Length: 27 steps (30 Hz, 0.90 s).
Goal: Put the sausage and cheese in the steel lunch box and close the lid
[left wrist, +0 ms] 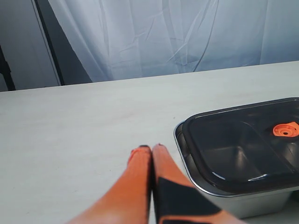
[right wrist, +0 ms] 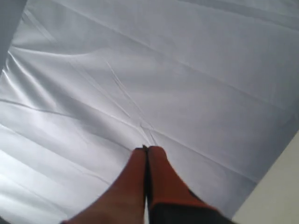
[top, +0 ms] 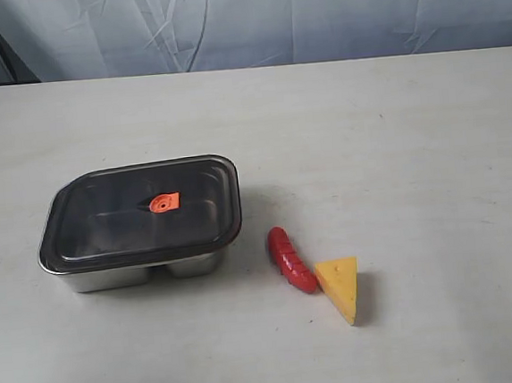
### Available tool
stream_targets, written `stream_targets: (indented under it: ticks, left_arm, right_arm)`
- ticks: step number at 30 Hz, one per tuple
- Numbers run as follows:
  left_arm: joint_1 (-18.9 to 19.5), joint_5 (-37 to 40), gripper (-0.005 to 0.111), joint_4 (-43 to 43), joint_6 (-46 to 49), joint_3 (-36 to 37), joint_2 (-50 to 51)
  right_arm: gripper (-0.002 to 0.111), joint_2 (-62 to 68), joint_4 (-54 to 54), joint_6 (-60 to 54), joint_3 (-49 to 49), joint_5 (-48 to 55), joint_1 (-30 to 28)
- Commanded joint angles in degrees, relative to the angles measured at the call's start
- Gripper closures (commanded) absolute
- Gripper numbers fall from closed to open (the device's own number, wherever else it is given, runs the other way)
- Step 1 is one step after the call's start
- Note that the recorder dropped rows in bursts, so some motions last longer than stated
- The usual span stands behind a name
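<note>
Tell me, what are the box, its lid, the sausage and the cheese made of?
The lunch box looks like brushed steel, with dull satin walls. The lid seems to be dark translucent plastic; you can see through it. The sausage looks like glossy plastic, with sharp highlights. The cheese looks matte, plastic or rubber; I cannot tell.

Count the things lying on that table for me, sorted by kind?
toy food: 2, the sausage and the cheese
steel lunch box: 1
lid, sitting on the box: 1
Total: 4
</note>
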Motion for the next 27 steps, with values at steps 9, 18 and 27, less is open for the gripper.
stream_targets:
  ticks: [9, 18, 27]
  left_arm:
    - [0.1, 0.0, 0.106, 0.2, 0.0, 0.2, -0.3]
    - [0.1, 0.0, 0.106, 0.2, 0.0, 0.2, -0.3]
    - [0.1, 0.0, 0.106, 0.2, 0.0, 0.2, -0.3]
  right_arm:
    - [0.109, 29.5, -3.6, -24.2, -25.0, 27.3, -0.2]
    - [0.109, 62.4, 19.8, -65.4, -44.6, 45.4, -0.2]
    - [0.101, 89.5, 37.6, -83.3, -57.9, 67.4, -0.2]
